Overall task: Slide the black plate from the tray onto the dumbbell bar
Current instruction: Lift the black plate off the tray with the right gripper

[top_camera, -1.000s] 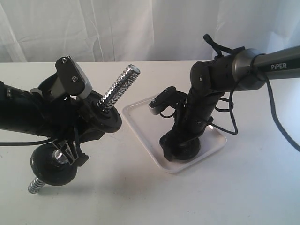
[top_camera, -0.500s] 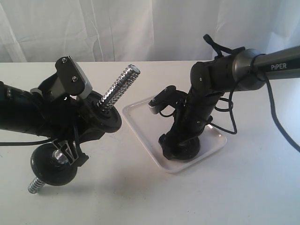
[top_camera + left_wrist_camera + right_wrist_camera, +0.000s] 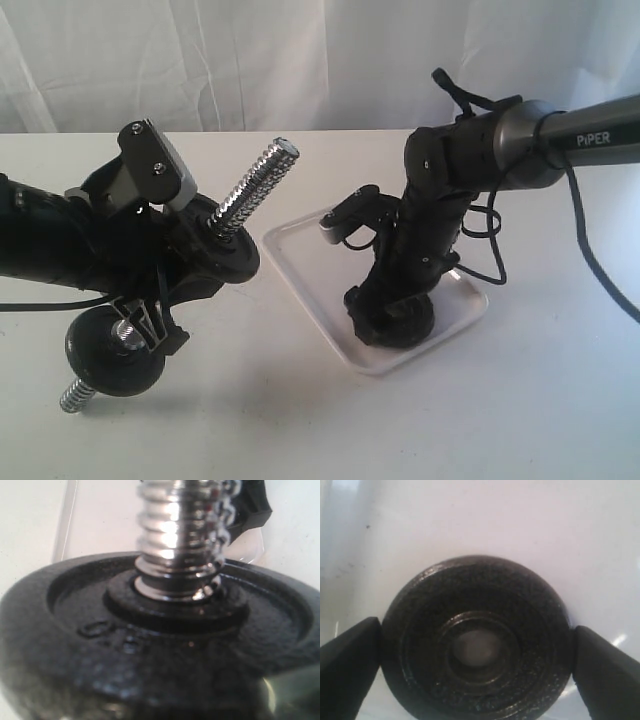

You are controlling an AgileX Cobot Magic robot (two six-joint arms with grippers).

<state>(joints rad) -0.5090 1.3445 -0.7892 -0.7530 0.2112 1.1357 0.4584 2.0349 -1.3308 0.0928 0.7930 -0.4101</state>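
The black plate (image 3: 476, 640) lies flat in the white tray (image 3: 300, 260), partly hidden under my right arm in the exterior view (image 3: 405, 325). My right gripper (image 3: 390, 315) points down into the tray. Its two fingers (image 3: 350, 665) press the plate's rim from both sides, shut on it. My left gripper (image 3: 140, 325) holds the chrome dumbbell bar (image 3: 255, 185) tilted above the table, its threaded end pointing up towards the tray. Two black plates sit on the bar, one above the grip (image 3: 235, 258) and one below (image 3: 110, 360). In the left wrist view the upper plate (image 3: 150, 645) hides the jaws.
A white curtain hangs behind the white table (image 3: 520, 420). The right arm's black cable (image 3: 600, 270) loops over the table to the right of the tray. The bar's lower threaded end (image 3: 70, 397) hangs close above the table at the front left.
The right gripper has moved slightly higher and to the right, and the tray has shifted a little right with it. The left arm and bar have not moved.
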